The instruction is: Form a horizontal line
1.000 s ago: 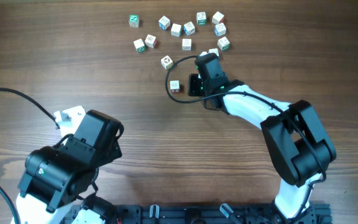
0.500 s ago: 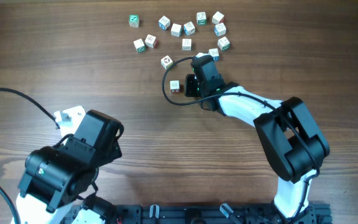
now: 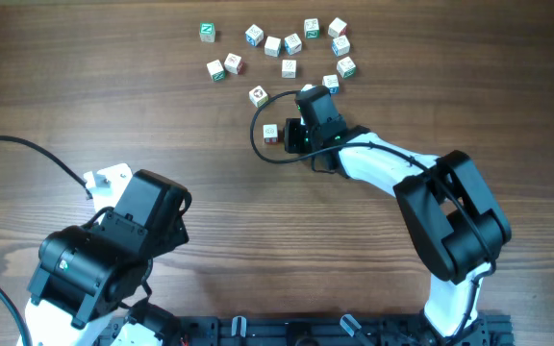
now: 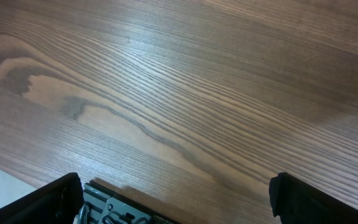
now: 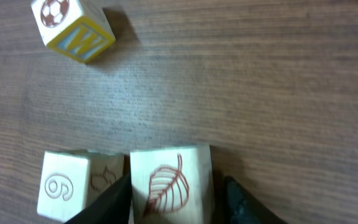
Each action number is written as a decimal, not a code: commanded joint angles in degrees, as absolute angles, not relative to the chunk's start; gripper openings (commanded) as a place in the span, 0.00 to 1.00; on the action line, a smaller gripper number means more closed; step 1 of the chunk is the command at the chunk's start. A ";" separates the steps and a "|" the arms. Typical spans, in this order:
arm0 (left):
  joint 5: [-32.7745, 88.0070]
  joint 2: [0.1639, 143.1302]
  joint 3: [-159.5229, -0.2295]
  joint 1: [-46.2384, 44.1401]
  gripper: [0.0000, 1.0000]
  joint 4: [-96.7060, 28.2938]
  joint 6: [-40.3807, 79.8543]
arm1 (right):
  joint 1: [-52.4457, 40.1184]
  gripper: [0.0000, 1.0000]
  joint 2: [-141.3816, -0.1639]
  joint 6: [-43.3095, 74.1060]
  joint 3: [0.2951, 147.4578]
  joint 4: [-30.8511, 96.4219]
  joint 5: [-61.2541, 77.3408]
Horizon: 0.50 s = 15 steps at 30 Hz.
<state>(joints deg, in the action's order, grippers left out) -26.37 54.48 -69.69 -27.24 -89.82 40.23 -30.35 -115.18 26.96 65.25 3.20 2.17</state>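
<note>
Two white cubes lie side by side in the right wrist view: one marked 6 (image 5: 64,185) and one with a red leaf (image 5: 169,183); they make up the horizontal line. My right gripper (image 5: 178,188) straddles the leaf cube with its jaws open. Its left finger (image 5: 114,200) lies against the cube's left edge, between the two cubes, and its right finger (image 5: 241,200) stands a little off the cube. From overhead, the right gripper (image 3: 294,135) hides the leaf cube, just right of the 6 cube (image 3: 270,133). My left gripper (image 4: 179,202) is open over bare wood.
A cube with a football mark (image 5: 73,28) sits beyond the pair, seen overhead as a single cube (image 3: 257,95). Several loose white cubes (image 3: 287,48) are scattered at the table's far side. A black cable (image 3: 263,120) loops by the 6 cube.
My right gripper moved left with the leaf cube, up to the 6 cube, and its jaws have widened off the cube. The left arm has not moved.
</note>
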 commanded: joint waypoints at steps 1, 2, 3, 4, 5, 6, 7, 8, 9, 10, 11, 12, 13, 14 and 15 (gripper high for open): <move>-27.27 54.37 -69.38 -26.87 1.00 -89.84 41.41 | -30.59 0.52 -112.27 26.59 66.19 4.89 3.03; -27.27 54.37 -69.38 -26.87 1.00 -89.82 41.41 | -30.59 0.55 -111.77 26.35 66.22 5.21 3.05; -27.27 54.37 -69.38 -26.87 1.00 -89.82 41.41 | -30.59 0.56 -111.31 26.06 66.22 5.39 3.05; -27.27 54.37 -69.38 -26.87 1.00 -89.82 41.41 | -30.59 0.57 -110.87 25.71 66.22 5.63 3.05; -27.27 54.37 -69.38 -26.87 1.00 -89.82 41.41 | -30.61 0.59 -110.34 25.63 66.22 5.91 3.05; -27.27 54.37 -69.38 -26.87 1.00 -89.82 41.41 | -30.61 0.59 -109.97 25.61 66.22 6.11 3.05; -27.27 54.37 -69.38 -26.87 1.00 -89.82 41.41 | -30.61 0.61 -109.40 25.56 66.22 6.33 3.05; -27.27 54.37 -69.38 -26.87 1.00 -89.82 41.41 | -30.61 0.61 -109.23 25.58 66.22 6.35 3.05; -27.27 54.37 -69.38 -26.87 1.00 -89.82 41.41 | -30.61 0.62 -109.01 25.61 66.22 6.33 3.05; -27.27 54.37 -69.38 -26.87 1.00 -89.84 41.41 | -30.61 0.62 -108.95 25.58 66.22 6.31 3.01; -27.27 54.37 -69.38 -26.87 1.00 -89.82 41.41 | -30.59 0.62 -108.95 25.50 66.22 6.31 2.98; -27.27 54.37 -69.38 -26.87 1.00 -89.82 41.41 | -30.59 0.62 -108.95 25.47 66.22 6.35 2.74; -27.27 54.37 -69.38 -26.87 1.00 -89.82 41.41 | -30.59 0.61 -108.95 25.50 66.22 6.48 2.31; -27.27 54.37 -69.38 -26.87 1.00 -89.82 41.41 | -30.59 0.61 -108.95 25.47 66.22 6.50 1.58; -27.27 54.37 -69.38 -26.87 1.00 -89.82 41.41 | -30.59 0.59 -108.95 25.50 66.22 6.46 1.10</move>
